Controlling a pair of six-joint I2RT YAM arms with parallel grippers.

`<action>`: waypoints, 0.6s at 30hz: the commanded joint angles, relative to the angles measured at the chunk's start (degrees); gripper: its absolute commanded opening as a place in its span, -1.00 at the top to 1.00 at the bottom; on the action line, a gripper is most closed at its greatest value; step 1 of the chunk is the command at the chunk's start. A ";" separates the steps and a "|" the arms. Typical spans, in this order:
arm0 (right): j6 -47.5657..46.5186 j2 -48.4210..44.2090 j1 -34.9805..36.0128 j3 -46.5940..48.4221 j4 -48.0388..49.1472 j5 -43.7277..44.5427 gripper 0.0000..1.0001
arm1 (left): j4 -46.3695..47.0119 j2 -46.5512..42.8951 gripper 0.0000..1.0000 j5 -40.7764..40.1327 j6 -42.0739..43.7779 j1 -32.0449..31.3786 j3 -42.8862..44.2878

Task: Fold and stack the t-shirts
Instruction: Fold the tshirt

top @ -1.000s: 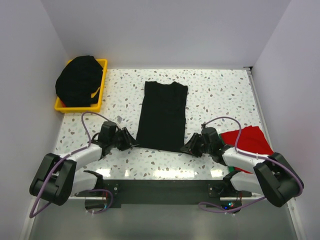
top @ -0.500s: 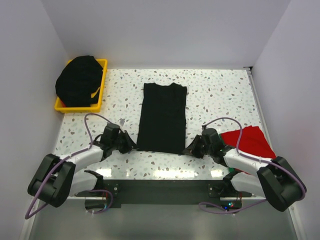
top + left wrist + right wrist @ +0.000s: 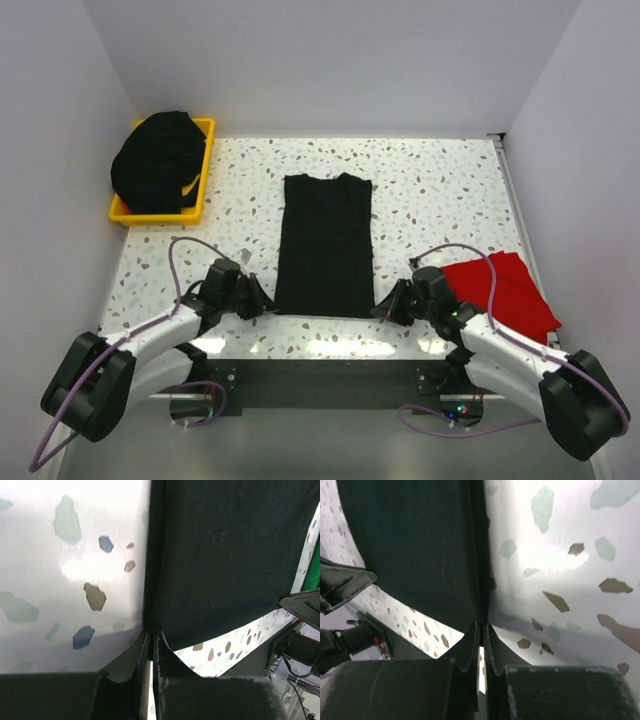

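Observation:
A black t-shirt (image 3: pixel 325 243), folded into a long strip, lies flat in the middle of the table. My left gripper (image 3: pixel 262 303) is shut on its near left corner (image 3: pixel 151 630). My right gripper (image 3: pixel 385 305) is shut on its near right corner (image 3: pixel 482 622). The shirt also fills part of the left wrist view (image 3: pixel 225 555) and the right wrist view (image 3: pixel 415 545). A red t-shirt (image 3: pixel 505 288) lies at the right edge of the table. More black t-shirts (image 3: pixel 158 163) are heaped in the yellow bin (image 3: pixel 207 158).
The yellow bin stands at the back left corner. White walls close in the table on the left, back and right. The speckled tabletop (image 3: pixel 440 200) shows on both sides of the shirt.
Both grippers have pulled the shirt's near corners toward the near edge of the table. The whole shirt has slid nearer with them.

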 commanded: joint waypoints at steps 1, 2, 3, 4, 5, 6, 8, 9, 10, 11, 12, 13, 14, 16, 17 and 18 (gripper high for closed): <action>-1.63 -4.09 -0.09 -1.09 -5.86 -0.35 1.00 | -5.77 -2.89 1.00 -2.23 -0.56 -0.56 -2.64; -1.63 -6.45 0.00 -1.27 -7.26 -0.26 1.00 | -6.55 -4.29 1.00 -2.05 -0.56 -0.56 -3.34; -1.54 -7.43 -0.09 -1.44 -8.05 -0.26 1.00 | -6.82 -5.00 1.00 -1.96 -0.65 -0.56 -3.69; -1.54 -8.31 0.00 -1.88 -8.58 -0.26 1.00 | -7.09 -5.62 1.00 -1.88 -0.73 -0.65 -3.96; -1.36 -9.28 0.00 -2.06 -9.46 -0.35 1.00 | -7.52 -6.84 1.00 -1.79 -0.82 -0.65 -4.57; -1.19 -10.50 0.00 -2.23 -9.99 -0.70 1.00 | -7.79 -7.37 1.00 -1.70 -0.91 -0.65 -4.84; -1.10 -11.30 -0.09 -2.32 -10.95 -1.22 1.00 | -8.32 -8.60 1.00 -1.00 -1.09 -0.65 -5.10; -1.19 -11.74 0.09 -2.15 -11.31 -1.75 1.00 | -8.58 -8.96 1.00 -0.82 -1.09 -0.65 -5.10; -1.19 -12.10 0.00 -2.06 -11.75 -2.01 1.00 | -9.19 -9.57 1.00 -0.30 -1.26 -0.65 -5.02; -1.36 -12.27 0.00 -1.80 -12.54 -2.19 1.00 | -9.46 -10.45 1.00 -0.21 -1.26 -0.65 -4.58; -1.54 -13.06 0.09 -1.19 -13.15 -2.19 1.00 | -9.90 -10.98 1.00 -0.03 -1.35 -0.65 -4.14; -1.63 -13.33 0.09 -0.83 -13.68 -2.28 1.00 | -10.95 -11.51 1.00 -0.12 -1.26 -0.65 -3.70; -1.89 -13.76 0.09 -0.39 -14.90 -2.37 1.00 | -11.57 -12.47 1.00 -0.20 -1.18 -0.65 -2.57; -2.41 -14.82 0.00 1.09 -16.23 -2.11 1.00 | -13.32 -13.09 1.00 -0.21 -1.00 -0.65 -1.07; -3.03 -15.17 0.09 1.71 -18.06 -1.84 1.00 | -13.85 -13.53 1.00 -0.38 -0.82 -0.65 0.42; -3.47 -15.35 0.00 2.59 -19.30 -1.58 1.00 | -14.38 -13.62 1.00 -0.55 -0.65 -0.65 1.13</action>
